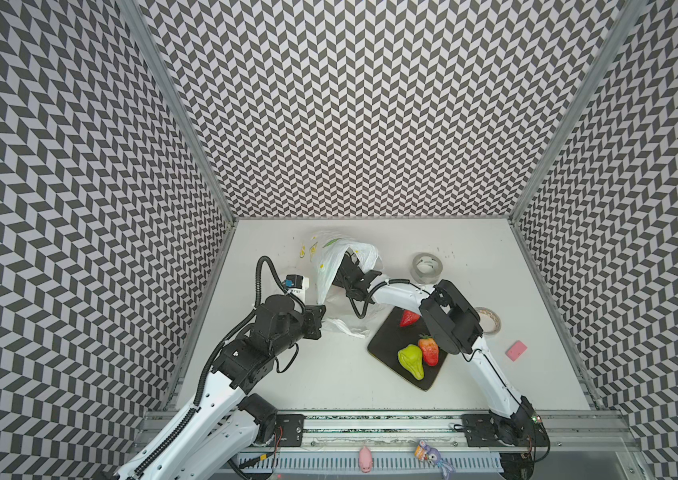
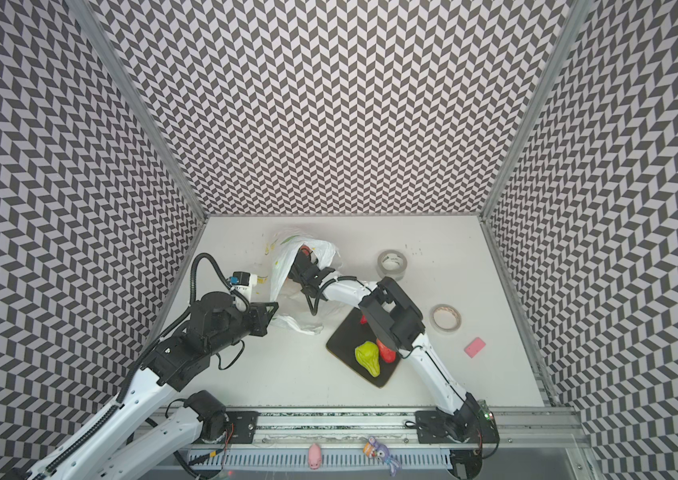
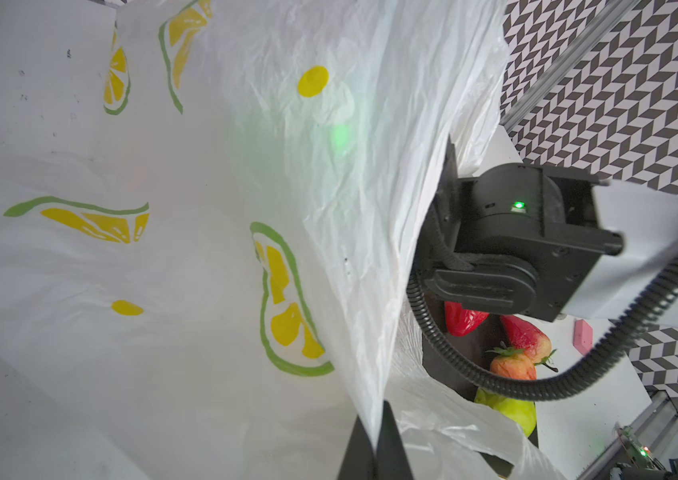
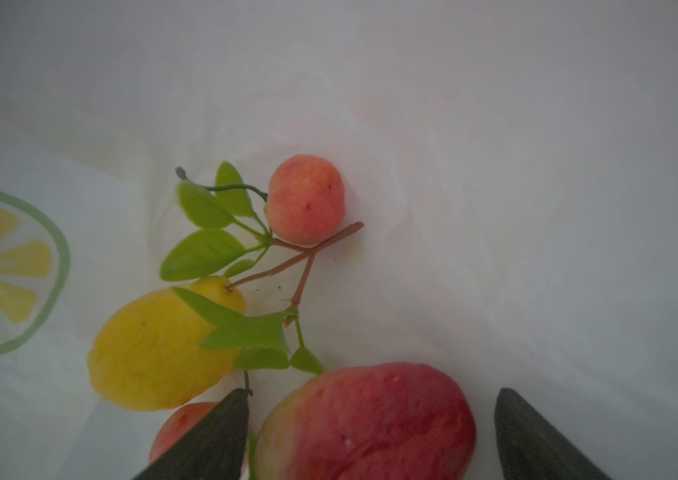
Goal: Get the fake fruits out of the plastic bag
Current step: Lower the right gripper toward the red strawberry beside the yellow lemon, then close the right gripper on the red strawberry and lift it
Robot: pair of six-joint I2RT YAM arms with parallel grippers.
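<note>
Tabletop (image 1: 308, 374) white, speckled; plastic bag (image 1: 329, 266) on it; chevron walls (image 1: 370, 104) around

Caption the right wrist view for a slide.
Open right gripper straddles a red fruit, yellow pear nearby, inside the plastic bag.

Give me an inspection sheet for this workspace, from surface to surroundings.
Surface: white table, a few dark specks.
Job's things: plastic bag lifted open at the back; yellow pear, small round red fruit and large red fruit inside; green pear and strawberries on the dark board.
Clutter: clear tape roll, tan tape roll, pink block; pig figurine and purple toy on the front rail.
Pincers: left pincer shut on the bag's edge; right pincer open inside the bag, straddling the large red fruit.
Cables: black ribbed hoses loop off both arms.
Surroundings: chevron-patterned walls on three sides.
</note>
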